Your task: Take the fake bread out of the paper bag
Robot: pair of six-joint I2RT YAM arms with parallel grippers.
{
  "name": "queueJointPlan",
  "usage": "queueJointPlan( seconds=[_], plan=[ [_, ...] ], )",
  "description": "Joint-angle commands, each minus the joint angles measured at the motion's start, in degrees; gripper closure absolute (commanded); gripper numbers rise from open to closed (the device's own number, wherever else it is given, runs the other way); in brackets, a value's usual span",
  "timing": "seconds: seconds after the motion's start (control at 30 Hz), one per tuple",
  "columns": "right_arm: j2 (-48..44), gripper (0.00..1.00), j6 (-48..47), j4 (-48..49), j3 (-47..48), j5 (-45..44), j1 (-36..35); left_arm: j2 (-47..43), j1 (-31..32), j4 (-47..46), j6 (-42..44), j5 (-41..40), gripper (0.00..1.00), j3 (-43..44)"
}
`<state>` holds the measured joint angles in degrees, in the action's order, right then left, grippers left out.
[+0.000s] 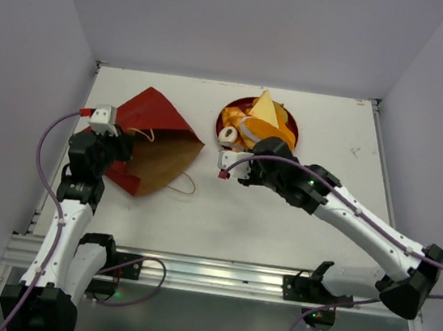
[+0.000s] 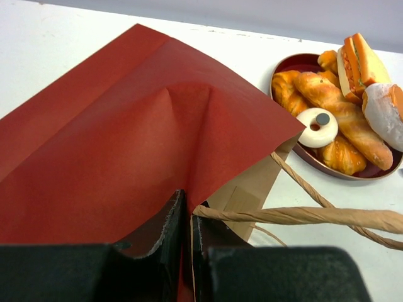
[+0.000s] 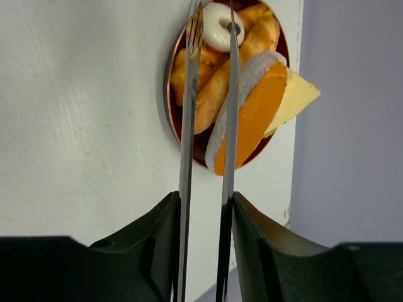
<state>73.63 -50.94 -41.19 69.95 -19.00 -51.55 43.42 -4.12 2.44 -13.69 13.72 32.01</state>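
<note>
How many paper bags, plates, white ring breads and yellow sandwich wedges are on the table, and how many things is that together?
paper bag: 1
plate: 1
white ring bread: 1
yellow sandwich wedge: 1
Total: 4

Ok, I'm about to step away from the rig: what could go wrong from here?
The fake bread is heaped on the plate, the sandwich wedge overhanging its rim; the right pincer poised over it could knock pieces off. The left pincer is clamped on the paper bag; a pull could drag its cord handle into the plate.
</note>
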Motion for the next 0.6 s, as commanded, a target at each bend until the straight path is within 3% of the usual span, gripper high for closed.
queueJointPlan(
  seconds=[0.0,0.27,0.4,0.57],
  plan=[
    [-6.03,0.60,10.85,-4.51,4.66,10.38,2.23,1.05,-0.36,-1.21,-0.01,2.98,0.87,0.60],
    [-8.06,0.71,21.40,-2.33,7.13,31.29,25.76,4.82,-0.54,-0.77,-7.13,3.60,0.87,9.81],
    [-9.28,0.72,25.27,1.63,5.11,39.19,33.61,11.32,-0.97,2.66,-11.34,2.98,0.88,20.78],
    [-9.99,0.72,28.35,4.89,1.77,45.80,42.91,19.31,-2.99,0.83,-18.28,6.93,0.88,27.39]
  ],
)
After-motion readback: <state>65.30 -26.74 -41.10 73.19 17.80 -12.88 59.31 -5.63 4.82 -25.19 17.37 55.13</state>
